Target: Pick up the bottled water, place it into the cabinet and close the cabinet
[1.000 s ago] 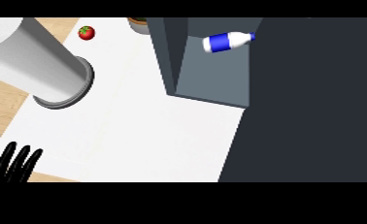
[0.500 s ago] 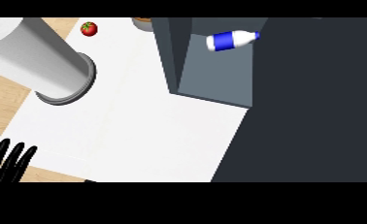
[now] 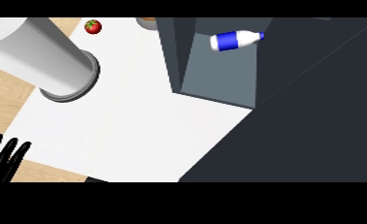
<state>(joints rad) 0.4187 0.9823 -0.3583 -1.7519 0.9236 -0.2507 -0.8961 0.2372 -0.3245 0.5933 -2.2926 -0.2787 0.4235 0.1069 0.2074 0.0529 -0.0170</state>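
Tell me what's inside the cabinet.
The bottled water lies on its side inside the cabinet. The dark panel on the right covers whatever lies beyond.

Bottled water (image 3: 237, 40): a white bottle with a blue label band, lying on its side inside the cabinet near the view's upper edge, its narrower end pointing to the view's right. Cabinet (image 3: 215, 72): a dark grey-blue body standing open, its paler inner surface exposed below the bottle and a darker side wall at its left.
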